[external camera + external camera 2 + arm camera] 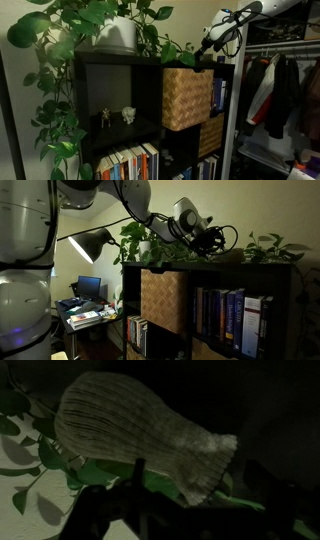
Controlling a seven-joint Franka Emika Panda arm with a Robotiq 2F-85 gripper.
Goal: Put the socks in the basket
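A grey ribbed sock [140, 430] lies among green leaves on top of the dark shelf unit. It fills the wrist view. My gripper [197, 488] is just above it. Its dark fingers stand apart on either side of the sock's cuff end, open and holding nothing. In both exterior views the gripper [210, 45] [212, 240] hovers over the shelf top beside the plants. The tan wicker basket [187, 97] [163, 298] sits in the top cubby, below and to the left of the gripper. I cannot make out the sock in the exterior views.
A potted trailing plant [115, 30] spreads across the shelf top [200, 262]. A darker woven basket [210, 135] sits in a lower cubby. Books [228, 320] fill neighbouring cubbies. Small figurines [117, 116] stand in one cubby. Clothes [280, 95] hang beside the shelf. A lamp [90, 245] and a desk [85, 310] stand nearby.
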